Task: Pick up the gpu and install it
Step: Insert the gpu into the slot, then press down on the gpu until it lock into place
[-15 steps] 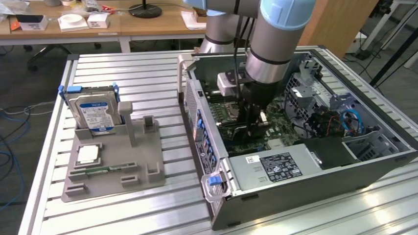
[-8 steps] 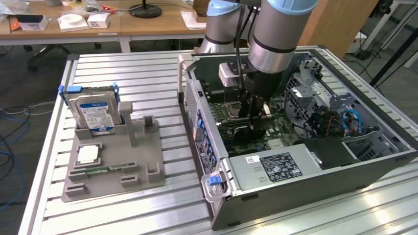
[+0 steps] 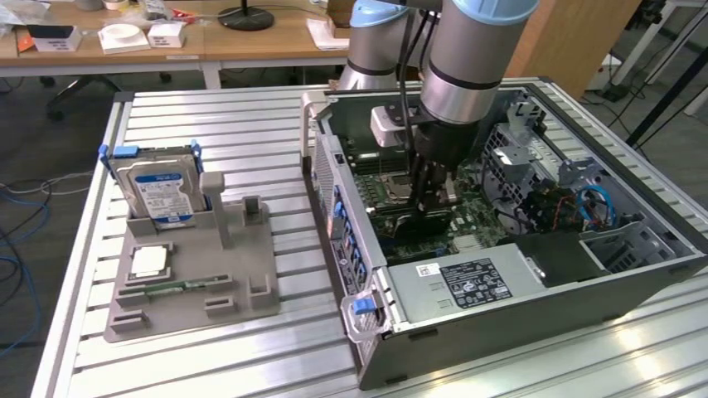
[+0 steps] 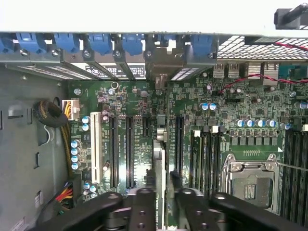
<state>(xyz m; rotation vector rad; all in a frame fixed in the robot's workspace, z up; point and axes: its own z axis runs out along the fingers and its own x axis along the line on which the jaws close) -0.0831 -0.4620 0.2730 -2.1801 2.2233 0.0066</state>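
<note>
The gpu (image 4: 160, 144) stands on edge over the green motherboard (image 4: 130, 98), seen edge-on in the wrist view. Its grey bracket end (image 4: 161, 72) reaches the rear slot openings under the blue clips. My gripper (image 4: 166, 204) straddles the card's upper edge from directly above. In the exterior view the gripper (image 3: 432, 197) is down inside the open computer case (image 3: 332, 178), with the dark gpu (image 3: 419, 222) just below it.
A grey stand (image 3: 188, 286) on the slatted table at the exterior view's left holds the hard drive (image 3: 161, 189), a processor chip (image 3: 149, 261) and a green memory stick (image 3: 182, 286). A power supply (image 3: 465, 286) and cables (image 3: 592, 207) crowd the case. The processor socket (image 4: 250, 185) lies beside the gripper.
</note>
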